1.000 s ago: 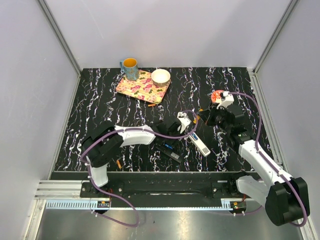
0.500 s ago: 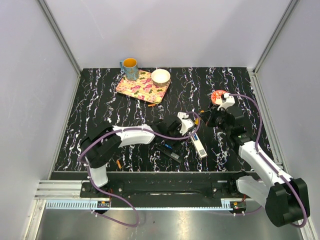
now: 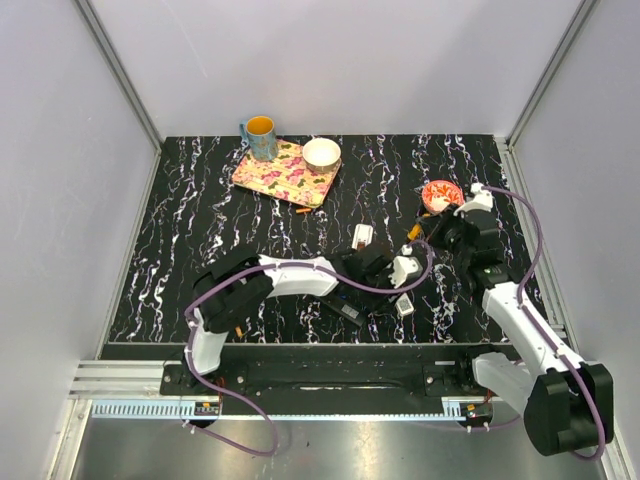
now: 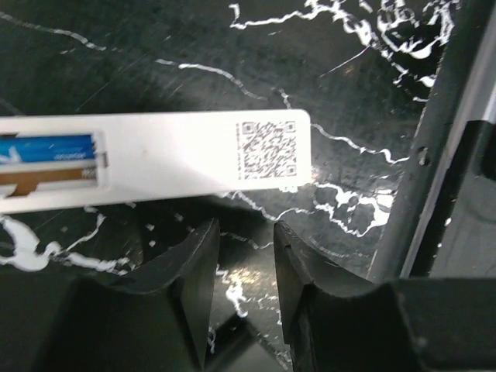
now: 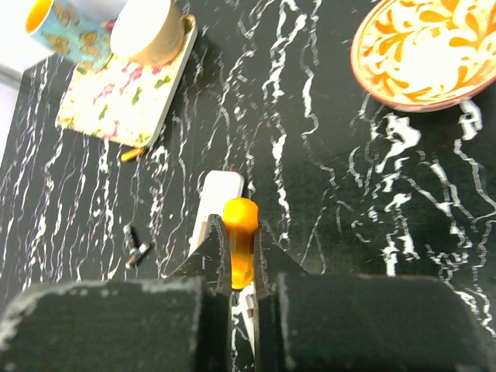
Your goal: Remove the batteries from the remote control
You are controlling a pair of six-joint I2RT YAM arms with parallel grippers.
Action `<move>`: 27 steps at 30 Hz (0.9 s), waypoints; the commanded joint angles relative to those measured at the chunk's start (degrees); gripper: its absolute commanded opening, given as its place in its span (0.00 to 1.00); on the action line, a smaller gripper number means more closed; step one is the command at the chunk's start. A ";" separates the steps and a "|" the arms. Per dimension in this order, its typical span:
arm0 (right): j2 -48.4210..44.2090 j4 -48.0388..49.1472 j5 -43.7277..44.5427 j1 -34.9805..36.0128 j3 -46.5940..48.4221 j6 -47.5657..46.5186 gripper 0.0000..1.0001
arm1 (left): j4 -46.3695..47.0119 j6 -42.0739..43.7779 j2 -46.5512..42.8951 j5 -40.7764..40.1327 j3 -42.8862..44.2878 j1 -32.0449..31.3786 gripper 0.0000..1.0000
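While right pincer (image 5: 239,267) grips orange-handled tool (image 5: 239,229) above table (image 5: 325,194), left pincer (image 4: 245,242) hangs part-open just beside end of white remote (image 4: 170,159).

Plain pale walls (image 3: 350,60) enclose a black, white-veined marble table (image 3: 200,230).
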 commanded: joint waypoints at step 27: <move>2.79 5.34 -11.01 -7.60 2.02 2.22 0.00 | 18.29 0.96 -11.84 -6.46 -6.83 0.08 0.83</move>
